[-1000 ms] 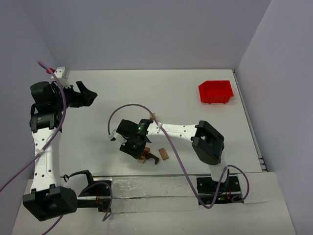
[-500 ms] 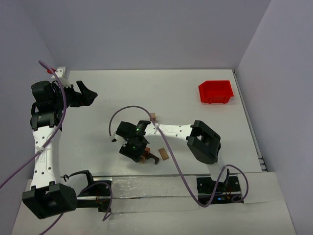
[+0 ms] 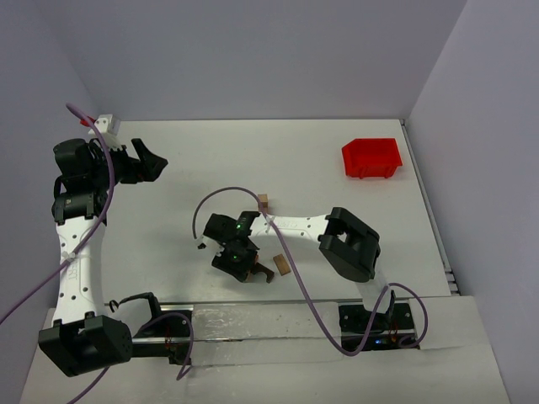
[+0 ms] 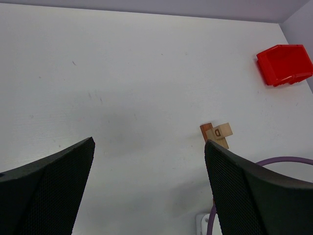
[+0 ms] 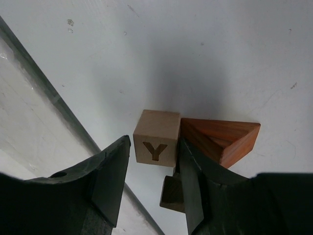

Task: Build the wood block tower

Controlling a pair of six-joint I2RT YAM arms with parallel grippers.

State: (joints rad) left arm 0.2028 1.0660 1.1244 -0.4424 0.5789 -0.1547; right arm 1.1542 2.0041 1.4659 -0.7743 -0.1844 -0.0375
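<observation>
Your right hand (image 5: pixel 154 164) is low over the bench (image 5: pixel 220 49). Its fingers are narrowed to either side of the tan Y cube (image 5: pixel 156 138), but you cannot tell whether they grip it. A reddish wedge (image 5: pixel 220 137) touches that cube. Your left hand (image 4: pixel 149 196) stands wide open and empty. The tower (image 4: pixel 215 133), a tan lettered block with a reddish one, sits just beyond the right arm.

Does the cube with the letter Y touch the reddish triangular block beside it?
Touching. In the right wrist view the Y cube meets the triangular block along its upper right edge, and no gap shows between them there.
</observation>
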